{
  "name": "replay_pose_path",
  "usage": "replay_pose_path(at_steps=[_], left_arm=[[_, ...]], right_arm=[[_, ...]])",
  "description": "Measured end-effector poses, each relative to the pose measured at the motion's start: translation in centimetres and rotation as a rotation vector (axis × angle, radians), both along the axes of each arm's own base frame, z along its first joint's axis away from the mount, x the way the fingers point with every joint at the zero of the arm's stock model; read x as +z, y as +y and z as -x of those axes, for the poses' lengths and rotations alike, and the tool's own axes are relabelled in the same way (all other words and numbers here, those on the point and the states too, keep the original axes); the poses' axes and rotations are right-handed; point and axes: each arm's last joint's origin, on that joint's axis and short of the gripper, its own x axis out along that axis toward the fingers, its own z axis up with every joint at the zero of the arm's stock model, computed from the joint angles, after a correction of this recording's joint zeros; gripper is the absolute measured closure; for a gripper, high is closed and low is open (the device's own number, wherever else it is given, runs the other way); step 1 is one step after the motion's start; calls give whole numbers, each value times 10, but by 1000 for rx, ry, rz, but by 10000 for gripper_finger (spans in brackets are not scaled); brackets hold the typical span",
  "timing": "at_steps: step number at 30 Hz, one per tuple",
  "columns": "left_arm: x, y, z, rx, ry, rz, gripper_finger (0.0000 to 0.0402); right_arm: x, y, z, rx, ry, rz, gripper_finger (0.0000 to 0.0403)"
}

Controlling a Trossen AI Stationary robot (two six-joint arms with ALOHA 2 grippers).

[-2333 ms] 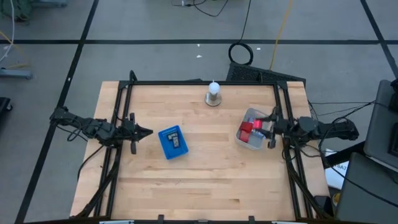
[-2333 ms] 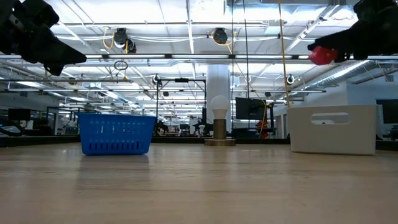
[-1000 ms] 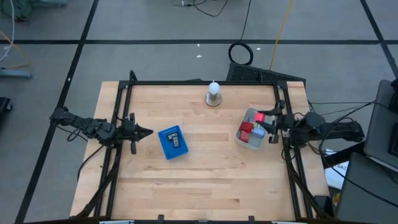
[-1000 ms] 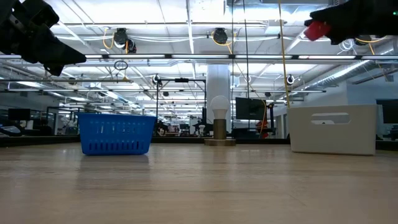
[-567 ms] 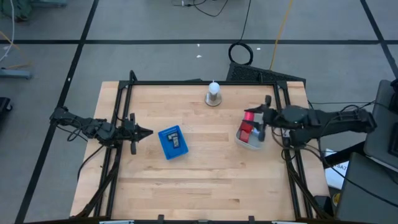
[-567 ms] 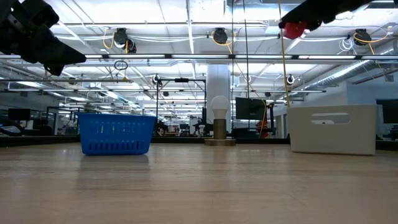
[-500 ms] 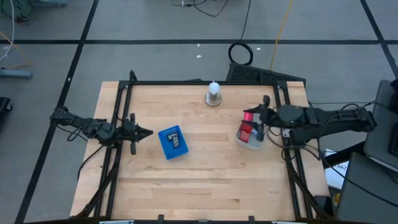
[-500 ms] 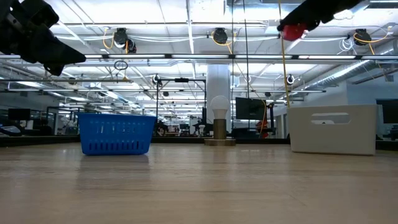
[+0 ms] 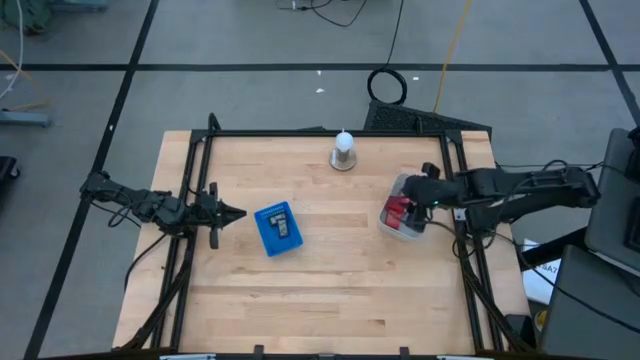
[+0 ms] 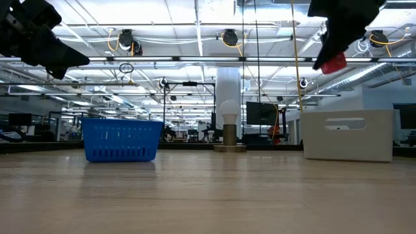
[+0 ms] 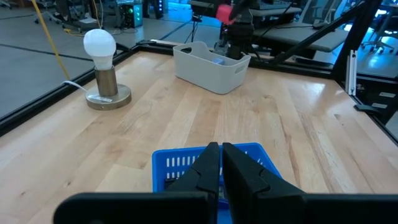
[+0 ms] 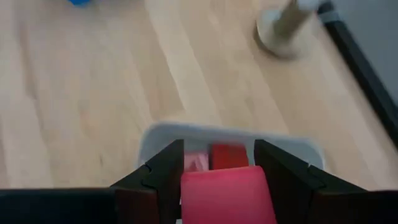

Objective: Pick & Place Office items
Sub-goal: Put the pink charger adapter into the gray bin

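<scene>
My right gripper [image 9: 421, 199] is shut on a red block [image 12: 227, 193], high above the grey container [image 9: 404, 227] at the table's right side. The block also shows in the low view [image 10: 334, 63] and the left wrist view [image 11: 222, 12]. More red pieces [image 9: 398, 211] lie inside the container. My left gripper [image 9: 228, 212] is shut and empty, held above the table at its left side, just left of a blue basket [image 9: 277, 228] that has a dark piece [image 9: 283, 229] in it. My right gripper pinches the red block's two opposite sides [image 12: 186, 194] between its two fingers. The fingers slant down from the table's right side. The block hangs below the gripper, lifted clear, over the grey container's opening.
A white bulb on a round stand [image 9: 343, 150] stands at the far middle of the table. A black frame [image 9: 320, 133] runs along the table's far and side edges. Bare wood lies between the basket and the container and toward the near edge.
My right gripper, still shut on the red block, has swung a little toward the table's left, still over the container. It has then tipped to point more steeply down, keeping the block over the container. The left arm has kept still.
</scene>
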Motion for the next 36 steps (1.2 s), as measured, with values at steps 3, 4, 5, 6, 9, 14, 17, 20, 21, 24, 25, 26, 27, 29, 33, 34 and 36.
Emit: replay_pose_path(at_steps=[3, 4, 5, 6, 9, 14, 17, 20, 21, 24, 25, 26, 27, 29, 33, 34, 36], left_arm=[[0, 0, 0, 0, 0, 0, 380], [0, 0, 0, 0, 0, 0, 380], [0, 0, 0, 0, 0, 1, 380], [0, 0, 0, 0, -1, 2, 380], [0, 0, 0, 1, -1, 4, 380], [0, 0, 0, 1, -1, 4, 380], [0, 0, 0, 1, -1, 4, 380], [0, 0, 0, 1, -1, 5, 380], [0, 0, 0, 2, -1, 7, 380], [0, 0, 0, 3, -2, 12, 380], [0, 0, 0, 3, -2, 12, 380], [0, 0, 0, 3, -2, 12, 380], [0, 0, 0, 3, -2, 12, 380], [0, 0, 0, 3, -2, 12, 380], [0, 0, 0, 3, -2, 13, 380], [0, 0, 0, 3, -2, 13, 380], [0, 0, 0, 3, -2, 14, 380]], right_arm=[[-10, -2, -3, -65, 92, -33, 234], [-14, -3, -3, -84, 126, -49, 234], [-17, -4, -4, -96, 161, -74, 234], [-20, -5, -5, -104, 187, -96, 234], [-26, -8, -7, -152, 239, -139, 234], [-34, -16, -9, -238, 318, -160, 234], [-39, -20, -10, -274, 357, -168, 234], [-50, -24, -13, -277, 377, -187, 234], [-55, -25, -14, -277, 390, -184, 234], [-69, -29, -14, -285, 417, -183, 234], [-73, -30, -13, -283, 419, -181, 234], [-77, -31, -13, -285, 420, -183, 234], [-80, -32, -13, -284, 415, -192, 234], [-85, -34, -12, -273, 407, -216, 234], [-94, -37, -11, -269, 397, -222, 234], [-96, -37, -11, -266, 395, -221, 234], [-99, -38, -10, -261, 396, -234, 234]])
